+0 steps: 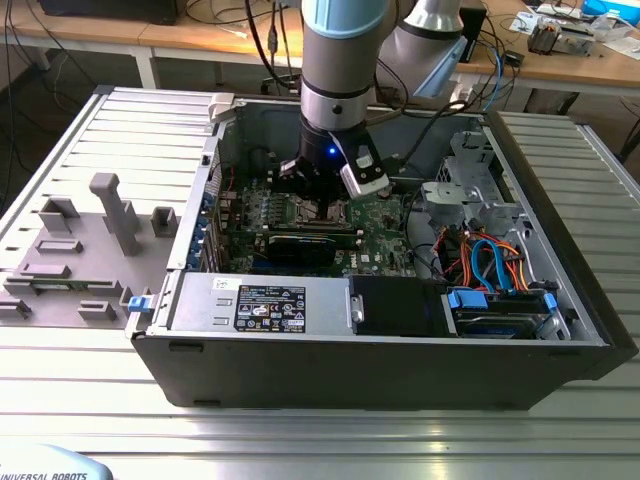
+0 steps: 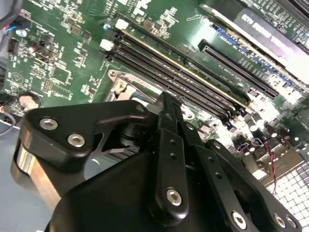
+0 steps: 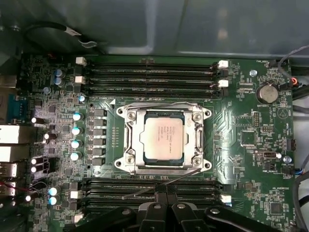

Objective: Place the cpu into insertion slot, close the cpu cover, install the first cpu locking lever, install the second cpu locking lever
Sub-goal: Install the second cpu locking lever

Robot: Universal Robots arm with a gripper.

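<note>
In the first wrist view the cpu (image 3: 163,137) lies flat in the insertion slot (image 3: 121,163), its silver-grey top showing through the window of the cpu cover (image 3: 189,140), which is down around it. One thin wire locking lever (image 3: 181,176) runs slantwise off the socket's near side, over the memory slots. The other lever (image 3: 164,103) lies along the opposite side. My gripper (image 3: 166,193) is shut, its fingertips together just beside the slanting lever; I cannot tell if they touch it. In the second wrist view the gripper (image 2: 168,99) sits by a socket corner (image 2: 116,77). In the exterior view the gripper (image 1: 318,192) hangs over the board.
Long black memory slots (image 3: 149,72) flank the socket on both sides. A black graphics card (image 1: 300,248) lies in front of it, and the power supply (image 1: 260,300) fills the case front. Coloured cables (image 1: 490,260) crowd the exterior view's right. Grey fixture blocks (image 1: 110,215) stand outside on its left.
</note>
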